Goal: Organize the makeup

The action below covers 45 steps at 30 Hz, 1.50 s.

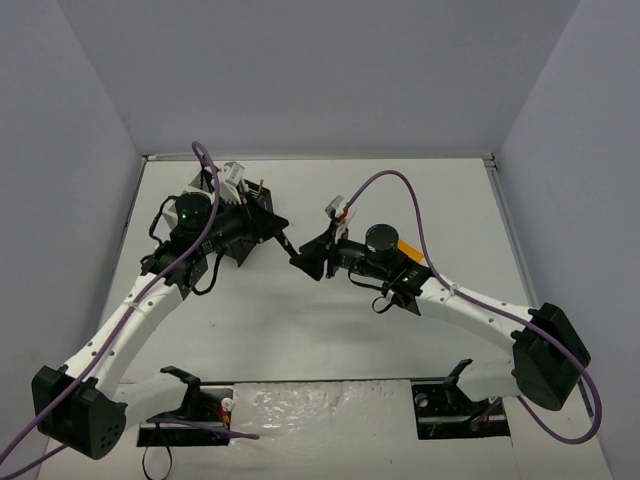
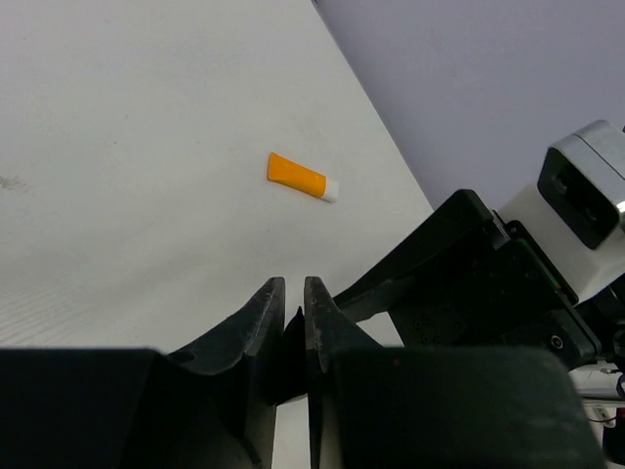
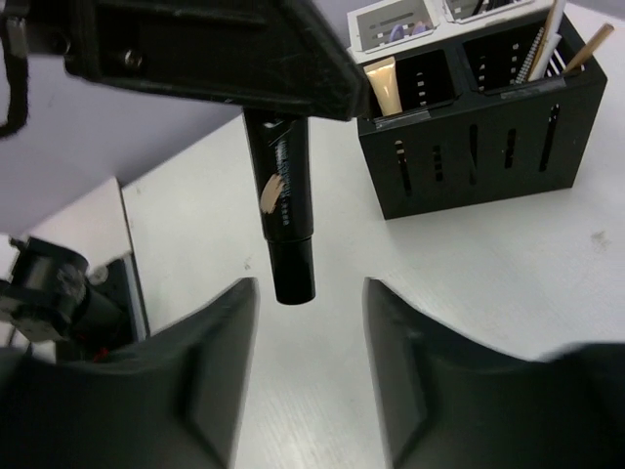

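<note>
My left gripper is shut on a black makeup stick with a beige swatch and holds it above the table. In the left wrist view the fingers pinch its dark end. In the right wrist view the stick hangs down from the left gripper, its free end just in front of my open, empty right gripper, between the jaw tips and apart from them. My right gripper faces the stick. A small orange tube with a white cap lies on the table, also in the top view.
A black mesh compartment box stands at the back left and holds a beige stick and thin pencils. A white box stands behind it. In the top view both boxes sit beside the left arm.
</note>
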Available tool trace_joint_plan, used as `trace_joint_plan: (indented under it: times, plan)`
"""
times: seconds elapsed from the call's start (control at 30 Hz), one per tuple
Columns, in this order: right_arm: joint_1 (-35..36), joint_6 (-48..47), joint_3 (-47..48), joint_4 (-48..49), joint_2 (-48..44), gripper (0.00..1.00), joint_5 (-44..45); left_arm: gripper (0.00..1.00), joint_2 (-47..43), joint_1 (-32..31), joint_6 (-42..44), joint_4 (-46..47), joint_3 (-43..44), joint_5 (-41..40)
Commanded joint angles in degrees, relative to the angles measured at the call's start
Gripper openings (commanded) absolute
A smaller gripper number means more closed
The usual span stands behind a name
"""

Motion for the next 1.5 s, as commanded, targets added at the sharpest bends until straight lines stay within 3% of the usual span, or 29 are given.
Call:
trace_joint_plan:
  times: [0.0, 0.07, 0.17, 0.3, 0.47, 0.8, 1.23, 1.47]
  plan:
    - [-1.63, 0.18, 1.31, 4.68, -2.45, 0.69, 1.10, 0.00, -1.02, -0.24, 1.22, 4.62, 1.37, 0.60]
    - [-2.21, -0.39, 1.80, 1.54, -2.62, 0.84, 2.07, 0.00, -0.82, -0.24, 2.56, 3.40, 2.57, -1.16]
    - [-3.19, -2.48, 2.60, -3.11, -2.94, 0.96, 5.50, 0.00, -0.51, -0.13, 7.96, -3.44, 5.51, -6.77]
    - [-5.86, -4.36, 2.13, -10.06, -4.44, 0.98, 11.35, 0.00, 1.15, 0.50, 15.81, -8.29, 10.03, -23.20]
    - [-9.35, -5.45, -0.14, -14.68, -8.69, 0.99, 19.17, 0.00, 5.52, 3.92, 19.88, -4.57, 12.90, -34.88]
    - [-10.87, -6.12, -2.00, -19.71, -12.64, 0.99, 26.43, 0.00, 18.08, 12.85, 22.50, 9.23, 11.94, -34.30]
    - [-12.43, -4.29, -3.12, -24.43, -14.36, 0.99, 34.76, 0.00, 26.07, 13.04, 26.10, 18.06, 8.55, -37.68]
    - [-13.42, -3.27, -3.65, -24.74, -14.47, 0.99, 35.19, 0.09, 27.54, 13.04, 27.10, 20.57, 5.68, -39.79]
